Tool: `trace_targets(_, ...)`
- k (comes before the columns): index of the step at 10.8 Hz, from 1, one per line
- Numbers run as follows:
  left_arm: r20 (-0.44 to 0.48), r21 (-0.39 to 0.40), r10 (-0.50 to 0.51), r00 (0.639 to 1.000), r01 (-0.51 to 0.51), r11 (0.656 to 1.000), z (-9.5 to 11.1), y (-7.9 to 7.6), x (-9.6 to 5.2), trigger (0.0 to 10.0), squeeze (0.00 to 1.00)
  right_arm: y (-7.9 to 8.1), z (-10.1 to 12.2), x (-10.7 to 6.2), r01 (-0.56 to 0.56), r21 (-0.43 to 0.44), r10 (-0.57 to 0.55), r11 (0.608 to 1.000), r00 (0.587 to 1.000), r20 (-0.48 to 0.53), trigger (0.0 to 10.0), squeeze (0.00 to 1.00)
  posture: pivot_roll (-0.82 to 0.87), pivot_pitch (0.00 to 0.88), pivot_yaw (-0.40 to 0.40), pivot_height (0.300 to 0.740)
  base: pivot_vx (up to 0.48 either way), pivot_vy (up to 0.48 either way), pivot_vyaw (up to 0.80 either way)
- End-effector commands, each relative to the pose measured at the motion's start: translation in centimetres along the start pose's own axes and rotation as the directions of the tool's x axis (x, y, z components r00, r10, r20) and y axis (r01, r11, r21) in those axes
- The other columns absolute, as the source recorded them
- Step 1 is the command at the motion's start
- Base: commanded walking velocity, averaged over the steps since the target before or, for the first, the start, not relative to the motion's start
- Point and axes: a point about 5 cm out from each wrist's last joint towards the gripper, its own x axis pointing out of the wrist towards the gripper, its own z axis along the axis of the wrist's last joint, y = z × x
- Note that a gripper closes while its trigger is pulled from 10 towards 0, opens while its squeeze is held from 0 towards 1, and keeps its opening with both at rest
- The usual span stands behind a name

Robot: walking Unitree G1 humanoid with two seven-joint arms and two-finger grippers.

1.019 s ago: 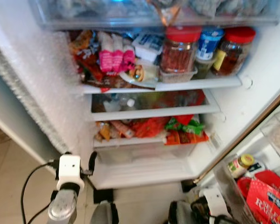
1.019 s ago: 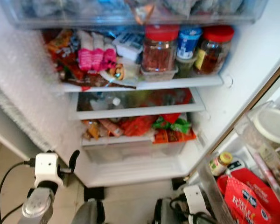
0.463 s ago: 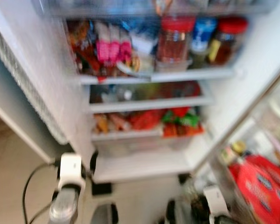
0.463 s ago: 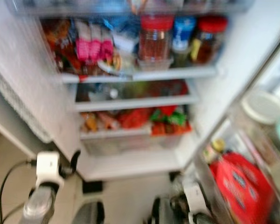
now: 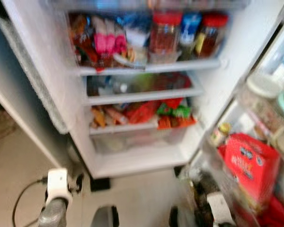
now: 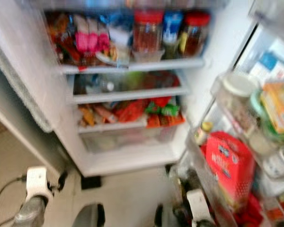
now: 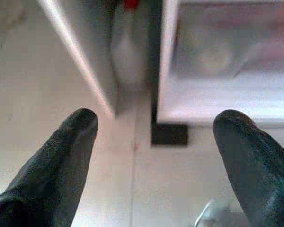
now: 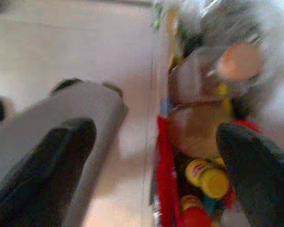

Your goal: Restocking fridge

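While both arms hung low in front of the open fridge (image 5: 47, 66), the left gripper (image 7: 156, 142) held its two black fingers (image 7: 61, 156) spread wide apart with nothing between them, pointed down at pale floor tiles (image 7: 61, 94). Between the fingertips lay the bottom corner of the fridge cabinet, with a dark foot (image 7: 169, 134) under its white lower edge and a narrow dark gap beside the left door panel (image 7: 80, 56).

The right gripper (image 8: 156, 156) was also spread open and empty, one finger (image 8: 255, 170) over the lowest door bin (image 8: 163, 156). That bin held blurred bottles, among them one with a yellow cap (image 8: 209, 177), touching one another. A grey robot leg (image 8: 52, 127) sat beside the other finger, with bare floor between it and the bin's edge.

From the head cameras, a strip of open floor ran between the robot and the fridge's white base ledge (image 5: 137, 163). The top visible shelf (image 5: 151, 67) carried red-lidded jars (image 5: 164, 32), a blue-lidded tub (image 5: 190, 26) and pink packets (image 5: 106, 40). Lower shelves held red, orange and green packets (image 5: 146, 113), and a clear drawer (image 5: 132, 139) sat beneath. On the right, the open door's racks held a red carton (image 6: 227, 165) and a white-lidded container (image 6: 236, 87). The whole scene was motion-blurred.
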Motion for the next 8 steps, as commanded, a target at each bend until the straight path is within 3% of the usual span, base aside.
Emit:
trace_targets(1,-0.121,0.007,-0.005,0.993,0.006,1.0,-2.4,0.1,-0.4,10.0,0.0,1.1,-2.6,-0.3,-0.036,0.007,0.037,0.999,0.994,-0.108,10.0,0.0,0.05,0.12,0.012,0.621,0.0,0.0,0.0)
trace_targets(3,-0.317,0.011,-0.029,0.948,0.035,0.999,-6.1,-0.4,-1.5,10.0,0.0,1.3,-2.6,-0.3,-0.039,0.013,0.04,0.999,0.994,-0.105,10.0,0.0,0.05,0.112,0.015,0.621,0.0,0.0,0.0)
trace_targets(5,-0.432,0.037,-0.01,0.902,0.029,0.999,-8.5,-0.4,-2.7,10.0,0.0,1.5,-2.6,-0.2,-0.044,0.015,0.045,0.999,0.993,-0.106,10.0,0.0,0.04,0.104,0.02,0.621,0.0,0.0,0.0)
trace_targets(8,-0.433,-0.006,-0.026,0.901,0.025,1.0,-8.8,-1.1,-2.9,10.0,0.0,1.8,-2.8,-0.2,-0.042,0.029,0.045,0.999,0.993,-0.105,10.0,0.0,0.04,0.099,0.027,0.621,0.0,0.384,0.0)
